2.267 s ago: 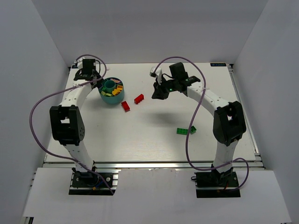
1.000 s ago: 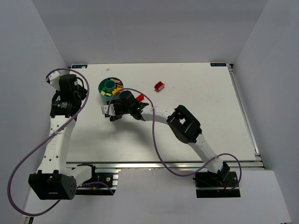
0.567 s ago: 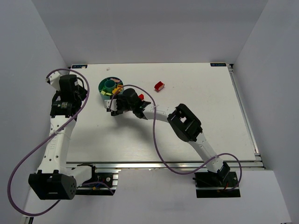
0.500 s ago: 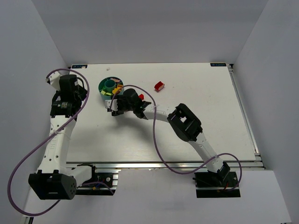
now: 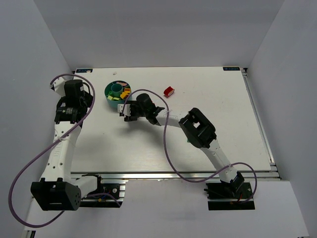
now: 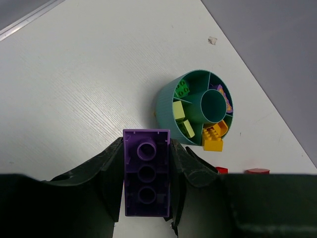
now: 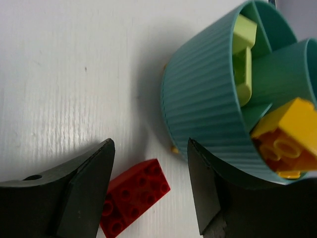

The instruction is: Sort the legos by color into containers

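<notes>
Left gripper (image 6: 146, 166) pinches a purple brick (image 6: 146, 186), clear of the teal cup (image 6: 166, 106) and to its left in the top view. Right gripper (image 7: 148, 153), fingers spread, straddles a red brick (image 7: 133, 198) lying on the table (image 7: 59, 74) just beside the cup's wall. The cup's compartments hold a green brick (image 6: 182, 89) and a yellow brick (image 6: 213, 140). A second red brick (image 5: 169, 91) lies well right of the cup.

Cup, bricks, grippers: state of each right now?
left gripper: shut on the purple brick.
right gripper: open, fingers either side of the near red brick.
purple brick: held, underside facing the wrist camera.
near red brick: loose on the table beside the teal cup, not gripped.
far red brick: loose on the table.
teal cup: upright, compartments partly filled.
</notes>
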Robot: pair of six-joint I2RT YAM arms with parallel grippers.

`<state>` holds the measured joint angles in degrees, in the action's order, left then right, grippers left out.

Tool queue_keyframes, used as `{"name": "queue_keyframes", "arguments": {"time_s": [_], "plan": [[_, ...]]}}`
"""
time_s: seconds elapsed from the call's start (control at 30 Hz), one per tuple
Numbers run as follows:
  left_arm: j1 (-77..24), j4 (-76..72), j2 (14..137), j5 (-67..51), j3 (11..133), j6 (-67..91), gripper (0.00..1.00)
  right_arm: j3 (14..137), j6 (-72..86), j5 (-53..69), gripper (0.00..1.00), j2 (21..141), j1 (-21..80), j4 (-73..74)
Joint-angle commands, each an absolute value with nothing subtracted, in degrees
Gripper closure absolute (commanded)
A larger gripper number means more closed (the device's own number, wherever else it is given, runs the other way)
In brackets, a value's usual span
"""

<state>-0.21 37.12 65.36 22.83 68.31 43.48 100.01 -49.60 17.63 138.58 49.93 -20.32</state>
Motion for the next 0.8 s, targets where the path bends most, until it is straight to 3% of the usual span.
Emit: {"name": "queue_keyframes", "arguments": {"time_s": [0.0,0.3,0.47,0.57,0.6,0.7,0.77], "plan": [[-0.09,36.04,64.95,21.53,67.15,44.56,1.00,98.97,-48.87,16.70,0.34,135.53,48.78,-23.20],[-0.09,34.72,66.00,20.13,66.45,45.09,1.00,98.27,-48.08,16.52,0.35,134.48,46.23,-22.68],[-0.09,32.01,66.88,17.77,65.83,45.18,1.00,93.44,-49.48,29.34,0.41,127.37,44.47,-19.52],[-0.09,27.53,69.69,12.77,66.53,42.81,1.00,92.20,-48.87,34.26,0.54,124.02,43.77,-16.36],[-0.09,26.55,70.92,11.61,67.14,41.32,1.00,92.37,-48.17,35.32,0.69,123.40,43.51,-15.22],[-0.09,21.81,76.36,7.57,69.60,37.98,1.00,92.64,-44.04,38.40,1.00,120.51,42.54,-11.43],[-0.09,17.52,81.00,5.55,70.75,36.48,1.00,90.36,-41.33,39.37,1.00,117.43,41.93,-11.42]]}}
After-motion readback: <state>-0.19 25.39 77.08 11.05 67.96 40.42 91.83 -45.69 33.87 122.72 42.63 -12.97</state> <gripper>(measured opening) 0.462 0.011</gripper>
